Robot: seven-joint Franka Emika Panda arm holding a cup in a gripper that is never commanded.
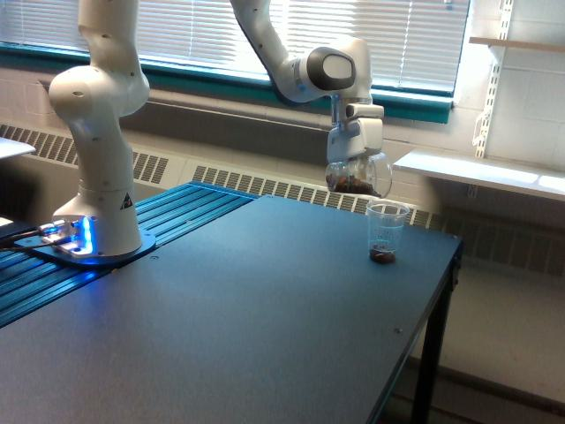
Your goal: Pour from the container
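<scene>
White slatted blinds (203, 26) cover the windows above a long radiator grille (291, 190); white shelves (481, 168) line the tiled wall (530, 106).

The dark table top (238, 300) lies bare across its middle and near side, open for passage. At its far corner toward the exterior view's right stands a narrow clear cup (386, 231), the only thing on that stretch. Just above and slightly left of it hangs the gripper (355, 159) with the container (357, 175), leaving a small gap over the cup's rim. The robot base (99, 159) blocks the left edge.
</scene>
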